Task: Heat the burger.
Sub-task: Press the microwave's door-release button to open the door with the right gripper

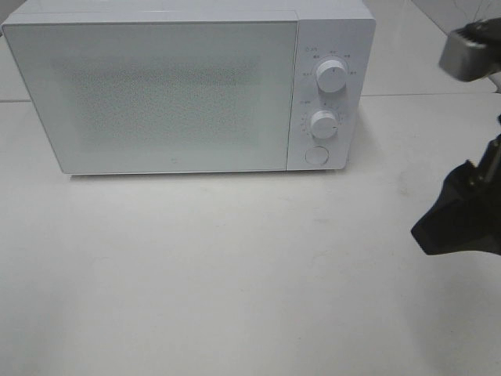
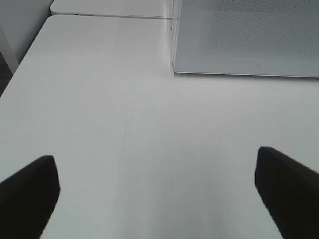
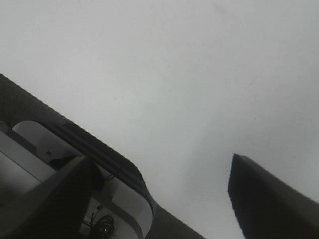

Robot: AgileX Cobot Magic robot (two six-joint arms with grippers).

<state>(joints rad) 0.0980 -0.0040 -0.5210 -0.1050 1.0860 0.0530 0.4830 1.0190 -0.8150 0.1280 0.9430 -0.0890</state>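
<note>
The burger is out of view in every frame. A white microwave [image 1: 156,86] stands at the back of the table with its door shut; the door's lower corner shows in the left wrist view [image 2: 249,40]. My left gripper [image 2: 154,154] is open over bare tabletop in front of the microwave's left end, nothing between its fingers. My right gripper [image 1: 462,211] hangs at the right edge of the exterior view, right of the microwave. In the right wrist view it [image 3: 159,162] stands open and holds nothing.
The microwave's panel carries two white knobs [image 1: 331,76] [image 1: 323,124] and a round button [image 1: 316,155]. A white table [image 1: 235,282] spreads in front. A dark-rimmed piece of equipment [image 3: 99,164] shows past the table's edge in the right wrist view. A second tabletop [image 2: 109,6] adjoins behind.
</note>
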